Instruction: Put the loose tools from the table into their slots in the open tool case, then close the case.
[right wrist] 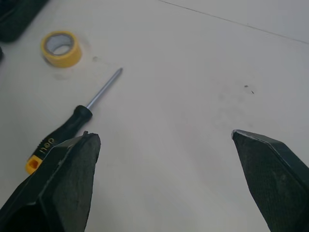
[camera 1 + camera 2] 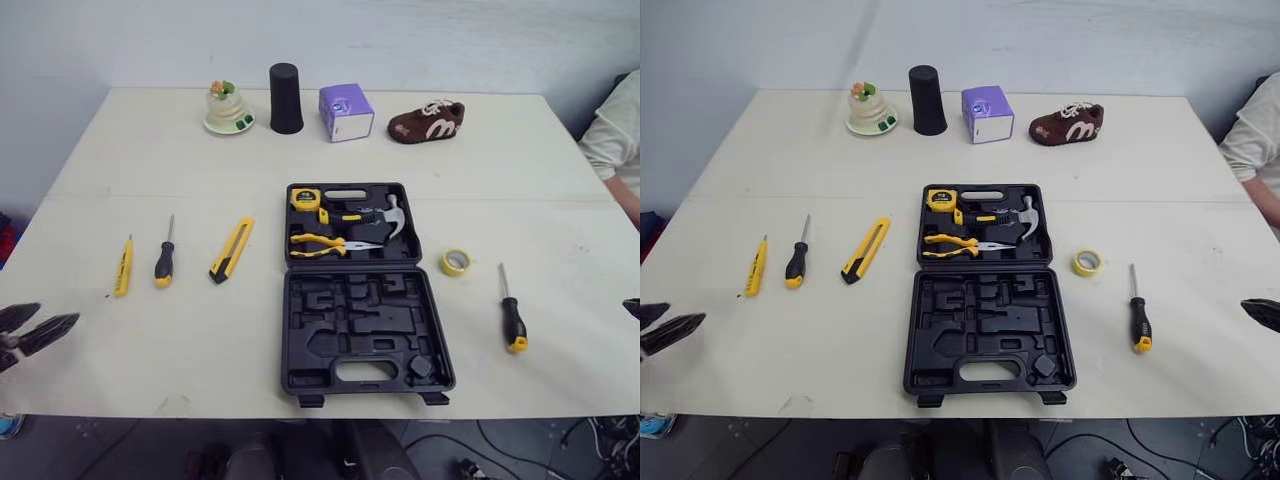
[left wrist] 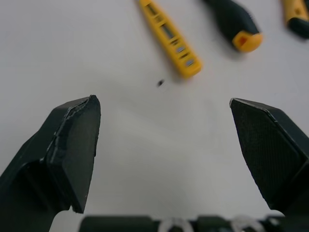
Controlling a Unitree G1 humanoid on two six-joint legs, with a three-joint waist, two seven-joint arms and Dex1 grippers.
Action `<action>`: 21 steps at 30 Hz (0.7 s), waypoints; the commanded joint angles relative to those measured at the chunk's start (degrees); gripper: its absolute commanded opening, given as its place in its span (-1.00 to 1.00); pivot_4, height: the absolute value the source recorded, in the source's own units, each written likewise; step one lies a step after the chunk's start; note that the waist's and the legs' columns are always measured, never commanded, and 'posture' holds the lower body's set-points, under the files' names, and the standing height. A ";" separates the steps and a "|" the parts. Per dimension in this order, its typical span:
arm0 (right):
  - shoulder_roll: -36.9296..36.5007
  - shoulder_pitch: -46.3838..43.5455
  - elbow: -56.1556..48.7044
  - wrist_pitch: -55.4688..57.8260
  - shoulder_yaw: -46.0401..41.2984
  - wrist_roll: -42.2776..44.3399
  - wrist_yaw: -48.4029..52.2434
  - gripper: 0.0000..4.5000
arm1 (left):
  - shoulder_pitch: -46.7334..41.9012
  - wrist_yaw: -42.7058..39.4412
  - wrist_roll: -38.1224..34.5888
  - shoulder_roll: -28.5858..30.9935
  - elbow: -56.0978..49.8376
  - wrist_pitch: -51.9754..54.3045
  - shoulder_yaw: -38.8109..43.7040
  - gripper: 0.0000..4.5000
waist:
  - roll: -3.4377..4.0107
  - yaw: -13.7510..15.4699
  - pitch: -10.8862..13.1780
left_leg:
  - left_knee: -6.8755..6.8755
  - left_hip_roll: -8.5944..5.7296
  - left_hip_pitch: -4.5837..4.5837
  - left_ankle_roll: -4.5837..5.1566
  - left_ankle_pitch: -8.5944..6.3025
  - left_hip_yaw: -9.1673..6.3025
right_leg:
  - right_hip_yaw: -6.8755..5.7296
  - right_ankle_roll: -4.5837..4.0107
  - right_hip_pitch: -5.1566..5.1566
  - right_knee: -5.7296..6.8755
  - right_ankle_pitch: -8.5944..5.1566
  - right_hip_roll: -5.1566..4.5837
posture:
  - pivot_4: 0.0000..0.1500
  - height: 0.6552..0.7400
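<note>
The open tool case (image 2: 365, 300) lies at the middle of the pale table (image 2: 150, 150). Its hinge runs 9 to 3 and its handle edge faces 6. The far half holds a tape measure (image 2: 305, 198), pliers (image 2: 325, 244) and a hammer (image 2: 385, 215); the near half shows moulded recesses.

At 9 o'clock from the case lie three loose tools. The yellow utility knife (image 2: 232, 249) is closest, its long axis running 1 to 7. Next is a black-handled screwdriver (image 2: 164, 258), shaft toward 12. Farthest out is a yellow tester pen (image 2: 123, 266), tip toward 12.

At 3 o'clock a yellow tape roll (image 2: 456, 262) lies flat. Beyond it, toward 4, is a second screwdriver (image 2: 512, 312), shaft toward 12 and yellow-capped handle toward 6.

The left gripper (image 3: 164, 125) hovers at the table's 8 o'clock edge, fingers spread wide and holding nothing. The right gripper (image 1: 164, 140) is at the 4 o'clock edge, likewise spread.

Along the 12 o'clock edge stand a figurine on a saucer (image 2: 228, 107), a black cup (image 2: 286, 98), a purple box (image 2: 346, 112) and a brown shoe (image 2: 427, 121), with a white wall (image 2: 120, 40) behind. A person's sleeve (image 2: 615, 130) shows at 2 o'clock.
</note>
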 commanded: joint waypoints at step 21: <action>6.01 -23.87 -41.93 12.72 25.87 32.29 -16.80 1.00 | -31.84 50.87 9.54 -20.60 -20.92 51.42 -14.54 0.98 | -0.11 0.25 0.01 | 0.37 -0.06 0.05 -0.09 0.35 -0.28 | -0.03 0.24 0.21 0.24 0.12 0.11 | 1.00 0.86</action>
